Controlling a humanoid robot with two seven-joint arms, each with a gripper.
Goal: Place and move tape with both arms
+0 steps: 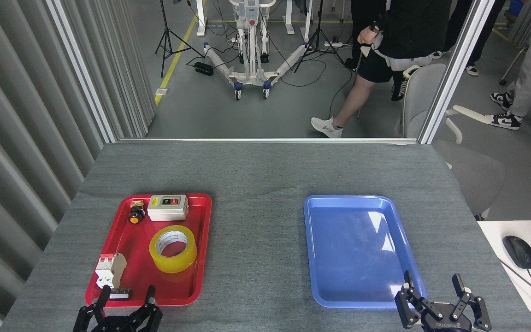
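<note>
Tape [173, 249] lies in the red tray [203, 240]; left claw [126, 295] and right claw [433, 282] both spread wide, holding nothing.

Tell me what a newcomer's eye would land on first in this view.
The red tray on the left of the grey table grabs attention first, with the yellow tape lying flat in its middle among small electrical parts. To its right sits the blue tray, holding nothing. At the bottom edge, the left tool and right tool are both open, each near its own tray.
</note>
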